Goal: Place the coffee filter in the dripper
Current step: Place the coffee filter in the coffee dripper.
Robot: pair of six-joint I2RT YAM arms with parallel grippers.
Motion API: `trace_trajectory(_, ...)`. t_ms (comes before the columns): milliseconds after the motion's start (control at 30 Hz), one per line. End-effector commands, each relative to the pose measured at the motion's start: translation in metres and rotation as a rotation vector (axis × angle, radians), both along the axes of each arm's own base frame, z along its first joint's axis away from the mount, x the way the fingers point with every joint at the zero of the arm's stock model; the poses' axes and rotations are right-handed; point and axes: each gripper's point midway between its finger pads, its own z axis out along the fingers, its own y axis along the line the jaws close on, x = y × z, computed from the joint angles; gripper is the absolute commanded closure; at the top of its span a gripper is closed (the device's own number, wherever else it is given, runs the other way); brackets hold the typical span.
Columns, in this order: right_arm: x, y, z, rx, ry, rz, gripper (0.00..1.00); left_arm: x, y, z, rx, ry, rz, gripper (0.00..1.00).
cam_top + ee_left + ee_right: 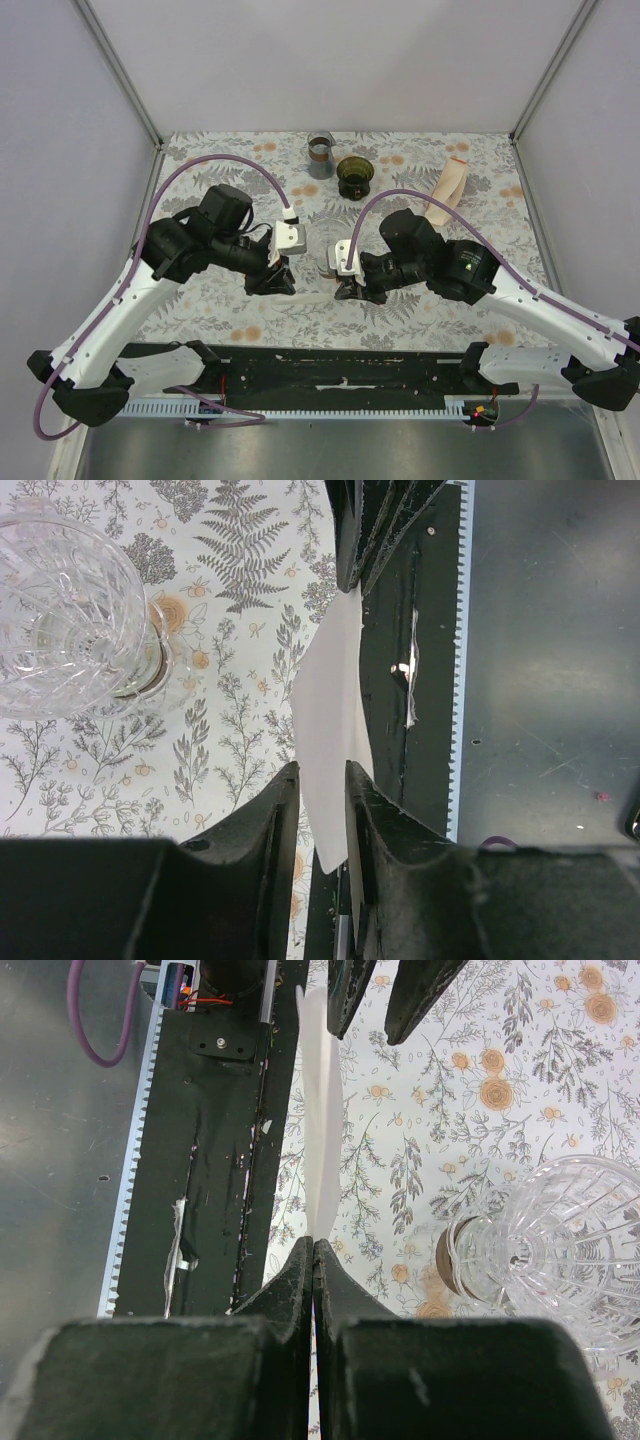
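Note:
The coffee filter, a thin white paper sheet, hangs edge-up between both grippers above the table. My right gripper is shut on one end of the coffee filter. My left gripper straddles the other end with its jaws apart; the paper lies against one finger and a gap shows beside the other. In the top view the left gripper and right gripper face each other mid-table. The cup, dark olive-green, stands apart at the back centre.
The clear cut-glass dripper stands just behind the two grippers, and shows in both wrist views. A glass jar with a brown band is left of the cup. A peach packet lies at the back right. The black base rail runs along the near edge.

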Motion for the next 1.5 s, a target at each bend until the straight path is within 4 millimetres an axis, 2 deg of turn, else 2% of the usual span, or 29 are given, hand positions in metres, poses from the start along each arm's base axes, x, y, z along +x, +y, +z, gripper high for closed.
trace_trajectory(0,0.001,0.003,0.016,0.048,-0.035,0.01,1.0,0.003,-0.002,0.005,-0.015,-0.034,-0.013,0.68)
trace_trajectory(200,0.003,0.002,0.017,0.048,-0.04,-0.001,1.0,-0.005,-0.001,0.003,-0.011,-0.02,-0.034,0.66)
trace_trajectory(400,0.005,0.004,0.017,0.043,-0.04,-0.002,1.0,-0.003,0.003,-0.009,0.028,-0.019,-0.019,0.67)
trace_trajectory(633,0.005,0.005,0.018,0.046,-0.044,0.001,1.0,0.003,0.005,-0.015,0.064,-0.024,0.011,0.74)
trace_trajectory(867,0.011,0.006,0.018,0.042,-0.06,-0.021,1.0,-0.013,0.003,-0.017,0.046,0.031,-0.041,0.68)
trace_trajectory(1033,0.014,0.009,0.023,0.054,-0.079,-0.019,1.0,-0.006,0.005,-0.028,0.091,0.031,-0.008,0.69)
trace_trajectory(1267,0.021,0.01,0.021,0.047,-0.098,-0.03,1.0,-0.013,0.007,-0.04,0.117,0.067,-0.023,0.69)
trace_trajectory(1400,0.024,0.013,0.02,0.052,-0.096,-0.031,1.0,-0.015,0.005,-0.038,0.104,0.081,-0.029,0.76)
trace_trajectory(1467,0.026,0.012,0.021,0.053,-0.098,-0.041,1.0,-0.016,0.004,-0.039,0.102,0.092,-0.035,0.86)
